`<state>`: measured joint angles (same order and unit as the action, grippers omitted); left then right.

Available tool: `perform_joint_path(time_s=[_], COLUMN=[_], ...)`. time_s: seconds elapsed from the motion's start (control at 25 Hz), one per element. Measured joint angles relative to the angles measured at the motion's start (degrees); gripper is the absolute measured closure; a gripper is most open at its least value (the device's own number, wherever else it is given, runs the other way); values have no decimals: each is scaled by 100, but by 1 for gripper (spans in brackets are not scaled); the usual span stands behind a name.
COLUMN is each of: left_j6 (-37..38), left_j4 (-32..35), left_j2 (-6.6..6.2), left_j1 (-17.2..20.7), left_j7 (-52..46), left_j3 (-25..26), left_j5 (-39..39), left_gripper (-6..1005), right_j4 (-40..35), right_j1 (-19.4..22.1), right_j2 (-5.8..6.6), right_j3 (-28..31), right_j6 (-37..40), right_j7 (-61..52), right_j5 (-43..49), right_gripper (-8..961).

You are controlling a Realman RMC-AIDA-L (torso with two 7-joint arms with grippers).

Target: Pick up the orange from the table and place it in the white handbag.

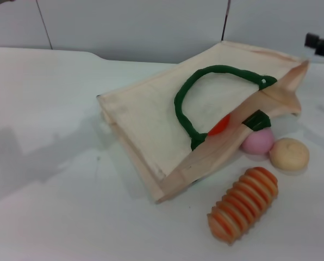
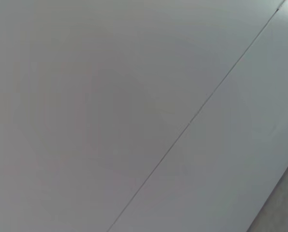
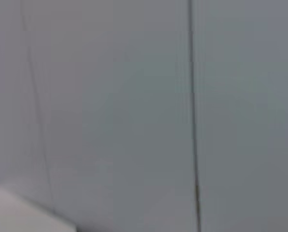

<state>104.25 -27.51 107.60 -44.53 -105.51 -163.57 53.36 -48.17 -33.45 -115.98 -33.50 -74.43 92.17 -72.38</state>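
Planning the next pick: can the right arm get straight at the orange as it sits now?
Probably not. The orange sits inside the mouth of the white handbag, mostly hidden by the front panel and green handle. The right end effector is visible at the top-right edge of the head view.

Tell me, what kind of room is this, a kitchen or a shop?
Probably neither: it looks like a test bench or lab. A plain white table stands against bare pale wall panels. On it lie only a cloth bag and toy-like food, such as a ribbed orange roll, laid out like props.
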Motion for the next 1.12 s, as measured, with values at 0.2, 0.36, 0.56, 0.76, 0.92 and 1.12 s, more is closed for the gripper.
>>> perform_joint_path(time_s=[0.2, 0.36, 0.56, 0.76, 0.92, 1.12], left_j6=[-105, -306, -595, -1026, -1247, -1572], left_j4=[0, -1, 0, 0, 220, 803], left_j2=[88, 257, 501, 789, 867, 873], left_j1=[64, 193, 348, 450, 527, 705], left_j7=[437, 1077, 1918, 2894, 3596, 4684], left_j3=[8, -6, 6, 12, 23, 27], left_j5=[78, 417, 801, 1049, 1207, 1517], left_gripper=[488, 488, 488, 488, 488, 488], right_j4=[515, 1110, 1893, 2774, 3248, 3604], right_j1=[160, 212, 219, 218, 217, 226], right_j2=[-1, -3, -3, -3, -4, -3], right_j3=[353, 604, 985, 1483, 1816, 2298], right_j6=[-38, -39, -31, -32, -6, 19], right_j7=[880, 1699, 2803, 4120, 4839, 5409], right_j5=[-853, -1499, -2056, -2665, -2970, -3046], right_gripper=[69, 70, 70, 70, 70, 70])
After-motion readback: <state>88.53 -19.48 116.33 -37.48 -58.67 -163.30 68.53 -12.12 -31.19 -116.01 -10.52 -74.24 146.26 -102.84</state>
